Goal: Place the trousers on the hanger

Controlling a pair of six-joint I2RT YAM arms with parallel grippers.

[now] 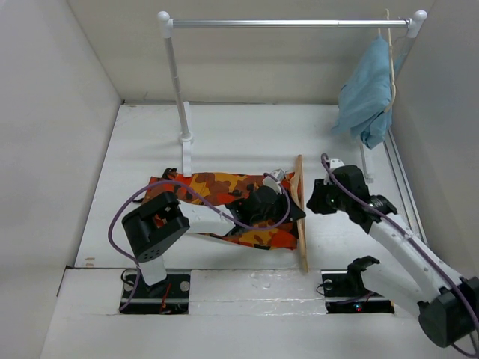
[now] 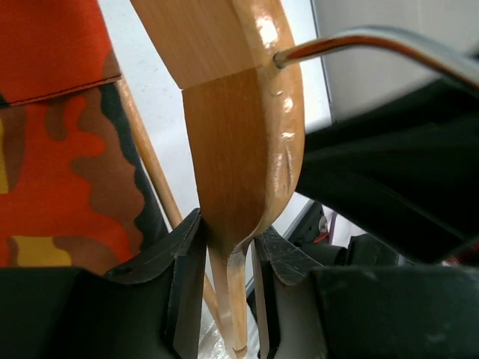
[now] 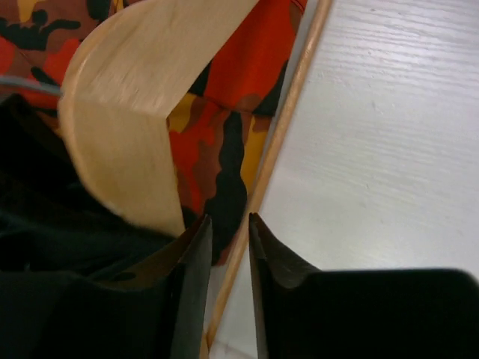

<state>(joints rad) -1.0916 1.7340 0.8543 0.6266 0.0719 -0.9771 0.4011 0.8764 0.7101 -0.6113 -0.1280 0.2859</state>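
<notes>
The camouflage trousers lie flat on the white table, in front of the left arm. The tan wooden hanger stands on edge along their right end. My left gripper reaches over the trousers and is shut on the hanger's top; in the left wrist view the wooden body is pinched between the fingers, with the metal hook at upper right and the trousers at left. My right gripper is just right of the hanger. In the right wrist view its jaws stand narrowly apart over the crossbar.
A white rail rack stands at the back, its left post behind the trousers. A light blue garment hangs on a second hanger at the rail's right end. Walls close in on the left, back and right.
</notes>
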